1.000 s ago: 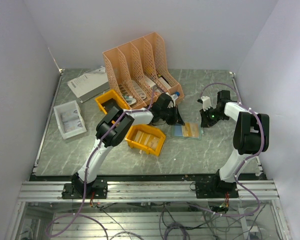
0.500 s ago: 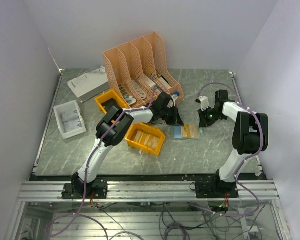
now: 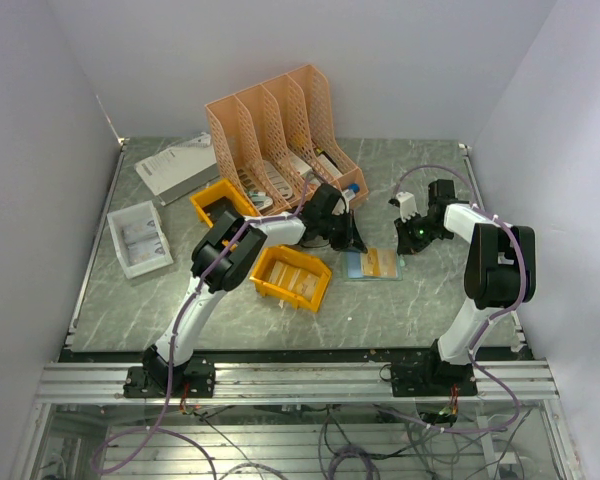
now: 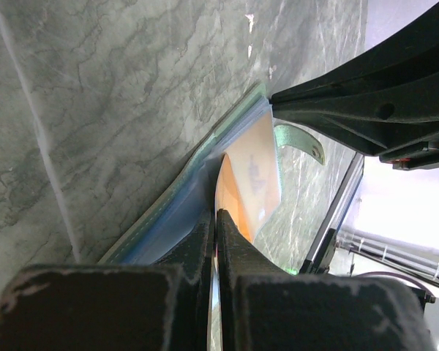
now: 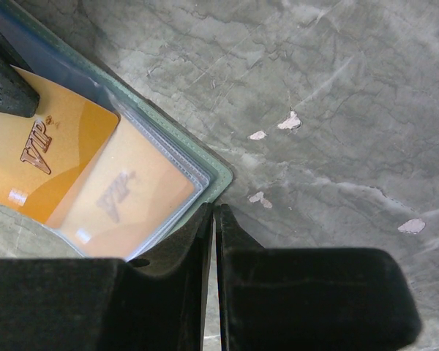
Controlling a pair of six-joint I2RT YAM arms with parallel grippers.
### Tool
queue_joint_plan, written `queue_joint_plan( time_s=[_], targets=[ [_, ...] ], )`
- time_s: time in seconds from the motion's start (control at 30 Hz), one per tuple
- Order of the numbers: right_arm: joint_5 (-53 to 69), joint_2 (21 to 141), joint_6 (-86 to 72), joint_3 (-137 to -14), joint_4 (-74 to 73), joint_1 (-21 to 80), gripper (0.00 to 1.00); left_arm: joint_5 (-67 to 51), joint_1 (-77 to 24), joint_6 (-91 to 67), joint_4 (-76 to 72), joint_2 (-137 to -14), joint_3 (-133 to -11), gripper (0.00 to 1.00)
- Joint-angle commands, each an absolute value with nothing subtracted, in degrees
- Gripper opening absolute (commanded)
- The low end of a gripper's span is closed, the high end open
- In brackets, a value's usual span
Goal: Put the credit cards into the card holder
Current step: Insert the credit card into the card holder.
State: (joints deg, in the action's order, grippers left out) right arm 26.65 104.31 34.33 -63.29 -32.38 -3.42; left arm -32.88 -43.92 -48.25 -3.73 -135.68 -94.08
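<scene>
Left pincer (image 4: pixel 214 217): jaws pressed together, with the near edge of a bare tan card (image 5: pixel 50 164) running into the seam between them. It is judged clamped on that card. The pincer comes in low, almost flat to the counter (image 5: pixel 336 110), which suits sliding a thin card sideways rather than dropping it from above.

Right pincer (image 5: pixel 211 213): jaws together but for a hairline slit, with nothing visible between them. The tips sit at a corner of the card holder (image 5: pixel 219 178), on or against its grey-green rim. Whether they nip the rim or only bear down on it cannot be told. Judged purpose: to pin the light wallet so it does not skate away under the push from the opposite side. That would explain why the 2 arms face each other across it.

Card holder: lying open and flat on the counter between the 2 pincers, with the blue lining and clear sleeves upward. Its closing strap (image 4: pixel 300 141) curls up free at one edge.

Cards: a 2nd card (image 5: pixel 143 194) lies under a clear sleeve, seated close to the corner. The bare tan card lies just beside it. Whether its leading edge has entered a pocket cannot be told.

Step in hand, judged: feeding the bare card into the holder.

Risks:
- The card may buckle if its edge catches the sleeve lip.
- The holder may shift if the right pincer only presses on it.
</scene>
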Motion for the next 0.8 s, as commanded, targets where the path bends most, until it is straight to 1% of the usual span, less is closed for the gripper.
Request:
queue_joint_plan(
  time_s=[0.0,0.4,0.77],
  targets=[
    [27.3,106.3,33.8,-63.5,-32.2,-2.4,0.08,-33.8,-44.0,-47.9,-0.7,-138.1,-93.8,0.07],
    [27.1,106.5,33.8,-63.5,-32.1,-2.0,0.08,-35.5,-44.0,-48.3,-0.6,-138.6,-94.0,0.07],
    [27.0,106.6,33.8,-63.5,-32.0,-1.9,0.08,-34.2,-43.9,-46.6,2.3,-138.6,-94.9,0.07]
  ],
)
